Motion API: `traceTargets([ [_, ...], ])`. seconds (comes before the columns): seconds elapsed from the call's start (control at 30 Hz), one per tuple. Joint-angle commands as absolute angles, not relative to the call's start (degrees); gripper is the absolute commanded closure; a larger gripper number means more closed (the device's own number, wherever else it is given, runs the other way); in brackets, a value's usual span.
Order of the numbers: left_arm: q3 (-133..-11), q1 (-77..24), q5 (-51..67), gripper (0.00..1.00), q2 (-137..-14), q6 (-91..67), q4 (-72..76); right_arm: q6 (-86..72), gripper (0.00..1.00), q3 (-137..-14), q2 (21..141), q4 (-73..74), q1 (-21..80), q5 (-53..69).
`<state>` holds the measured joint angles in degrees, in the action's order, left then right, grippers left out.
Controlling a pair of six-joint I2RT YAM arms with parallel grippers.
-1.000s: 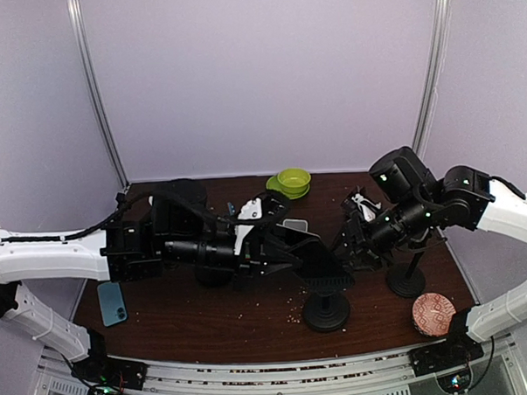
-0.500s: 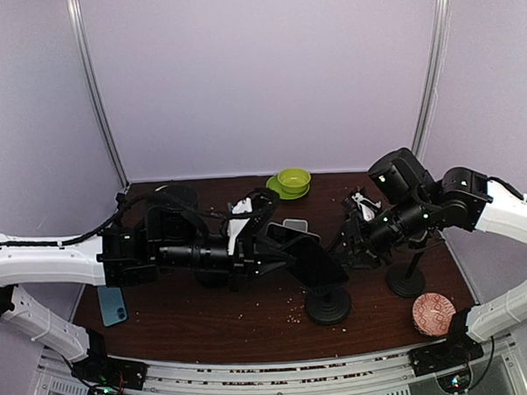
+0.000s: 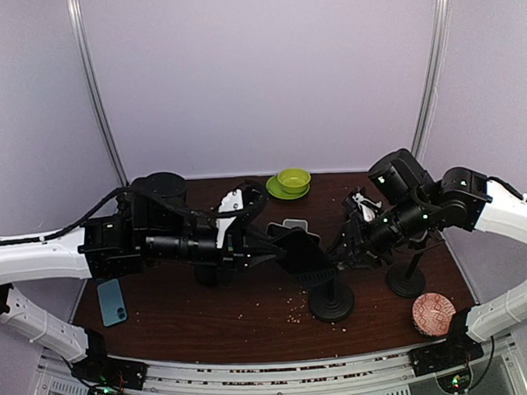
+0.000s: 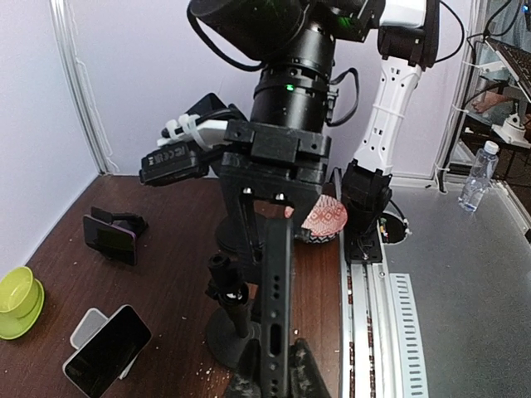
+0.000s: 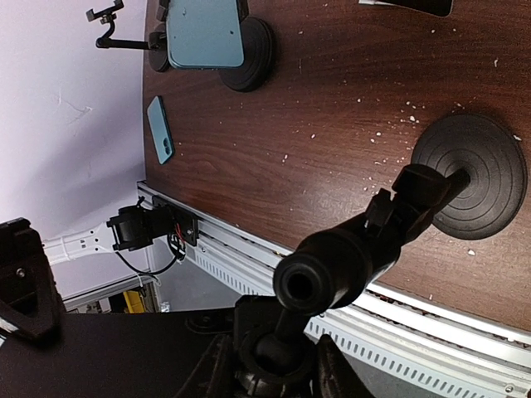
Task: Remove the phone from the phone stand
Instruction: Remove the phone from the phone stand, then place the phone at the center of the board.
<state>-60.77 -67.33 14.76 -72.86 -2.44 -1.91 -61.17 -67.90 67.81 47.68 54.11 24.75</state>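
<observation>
Phone (image 3: 308,258) against the left jaws: pinched face to face between the fingers of the left gripper (image 3: 281,248). Near end buried in the grip, far end reaching out toward the right arm.
Same grip from the left wrist: phone seen edge-on, rising straight up from between the two fingertips (image 4: 300,375).
Left jaws: clenched on the phone.
Phone against the phone stand (image 3: 331,306): held in the air above the table (image 3: 207,314), higher than the stand's round base. Far lower corner just beside the top of the stem; touching or apart cannot be told from above. From the left wrist, stem standing close at the left of the phone's edge.
Phone's look: dark, thin slab with a black back, tilted so the long side slopes down toward the stand. Along the narrow edge, a row of small holes and a slot.
Right gripper (image 3: 346,251): clamped on the stand's upper stem. In the right wrist view, a knob-ended stem running from between the fingers (image 5: 332,375) out to a ribbed black disc base on the brown wood.
Elsewhere on the table: green bowl (image 3: 293,179) at the back, teal phone (image 3: 111,302) lying flat at the left. Second stand (image 3: 407,283) and round patterned disc (image 3: 431,313) at the right, with pale crumbs scattered around.
</observation>
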Motion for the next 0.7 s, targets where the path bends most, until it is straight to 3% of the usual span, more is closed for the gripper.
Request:
traceTargets([
  [0.0, -65.54, -62.56, -1.38, 1.0, -68.59, 3.03, 6.37, -59.38, 1.0, -68.5, 66.47, 51.83, 55.62, 32.44],
  [0.67, -73.7, -60.4, -18.19, 1.0, -54.6, 7.93, -18.43, -59.03, 1.0, -69.17, 68.13, 50.93, 55.63, 31.49],
])
